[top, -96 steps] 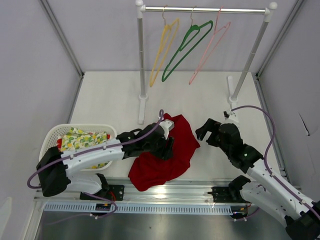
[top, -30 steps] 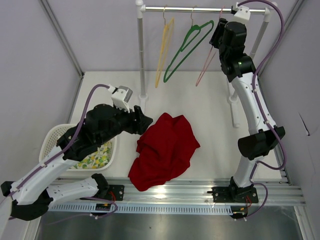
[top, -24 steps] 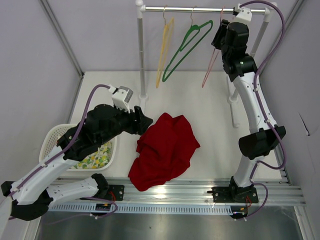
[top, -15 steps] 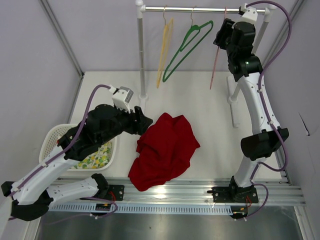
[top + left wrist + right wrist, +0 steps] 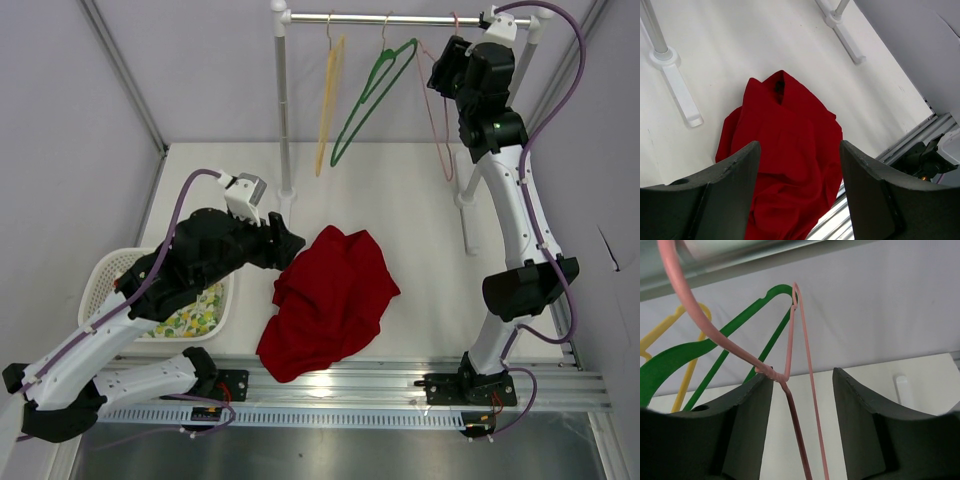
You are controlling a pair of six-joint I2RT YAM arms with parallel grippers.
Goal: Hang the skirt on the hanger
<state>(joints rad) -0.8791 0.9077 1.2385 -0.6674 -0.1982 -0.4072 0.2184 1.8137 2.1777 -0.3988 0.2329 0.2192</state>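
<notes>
- The skirt (image 5: 330, 300) lies crumpled on the bench (image 5: 220, 190), between the two arm bases. Its long axis runs from far to near, a little slanted: the narrow end points toward the rack and the wide end lies at the near edge.
- The hanger (image 5: 769, 371) hangs by its hook from the rail (image 5: 400, 18) of the rack, at the right end, well apart from the skirt. Its long axis goes downward, and the top camera sees the triangle almost edge-on.
- The right fingers (image 5: 745, 430) are spread apart at the neck of the hanger. The wire passes between them (the twisted neck is just at the edge of one finger) and they do not clamp it.
- The left fingers (image 5: 725, 195) are also spread apart and hold nothing. They hang above the bench to the left of the skirt.
- A white basket (image 5: 105, 265) stands at the left of the bench. A floral cloth (image 5: 195, 318) is inside it, partly hidden by the left arm.
- A green hanger (image 5: 665, 367) and a yellow hanger (image 5: 327, 110) hang on the same rail, to the left of the pink one.
</notes>
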